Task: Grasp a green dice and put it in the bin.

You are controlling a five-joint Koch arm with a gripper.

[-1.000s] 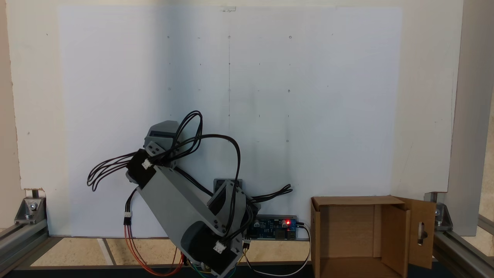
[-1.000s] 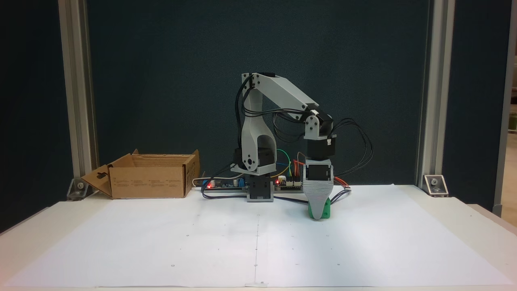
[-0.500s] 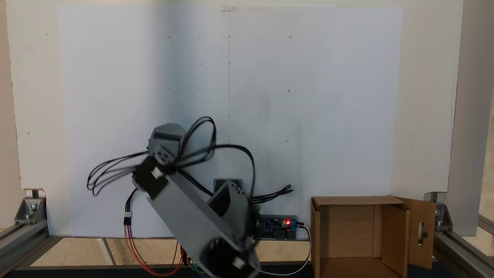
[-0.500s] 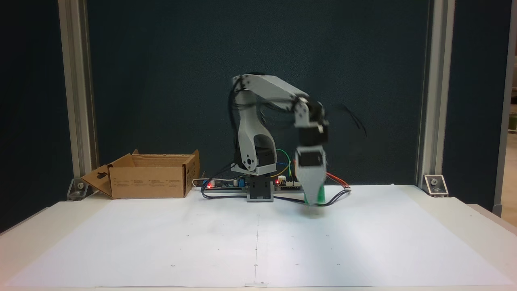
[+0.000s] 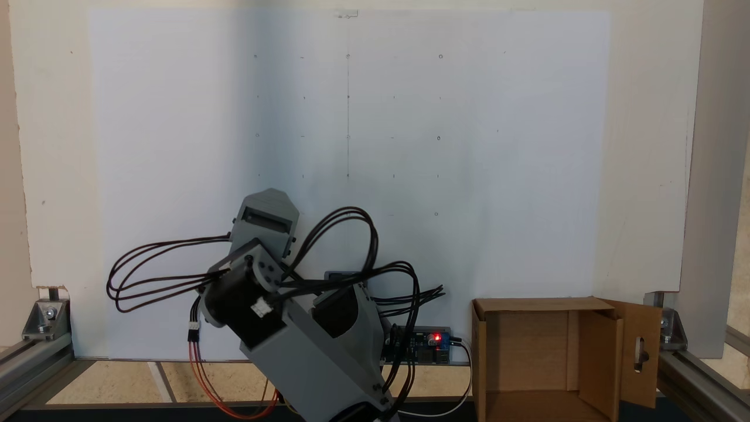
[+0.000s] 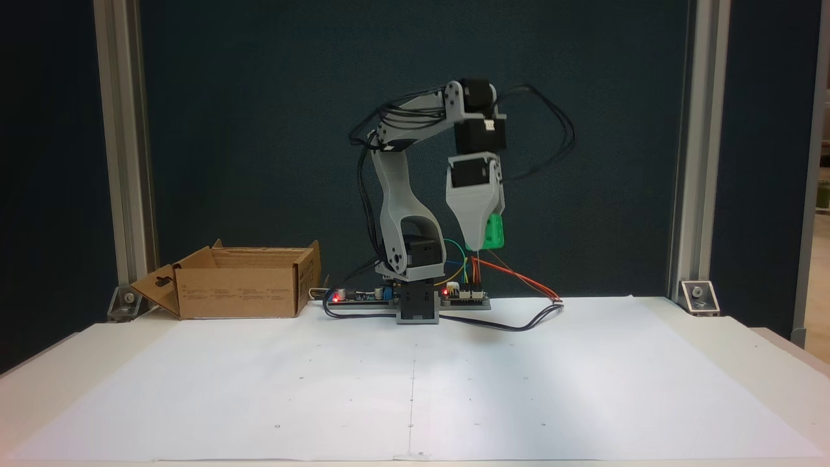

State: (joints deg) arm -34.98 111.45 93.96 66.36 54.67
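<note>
Dark blue panelling closes off the back of the rig, and a white sheet with faint dots covers most of the desk (image 6: 415, 383), bare of objects in both fixed views. My arm (image 6: 402, 194) stands at the middle of the desk's far edge as the front-facing fixed view has it, elbow high, and the claw (image 6: 480, 246) hangs point-down well above the sheet. From the front I see one grey jaw with the green dice (image 6: 494, 232) pressed against its far side; the second jaw sits behind (so I cannot see it directly), but since the dice hangs in the air there, I judge the claw is closed on it. The top-down fixed view shows the wrist (image 5: 263, 220) from above, and the dice is hidden under it. The bin (image 6: 243, 282) sits at the far-left corner of the desk in the front view, flaps folded out, one flap with a slot cut-out; from above its open mouth (image 5: 539, 351) looks empty as far as I can see in. So I take the pick to be done and the carry to be in hand. What the next move calls for, in my judgement, is a swing of the base toward the bin's corner, keeping this height so the dice clears the near wall and the raised flaps, then a stop over the opening before I let the jaws part.
</note>
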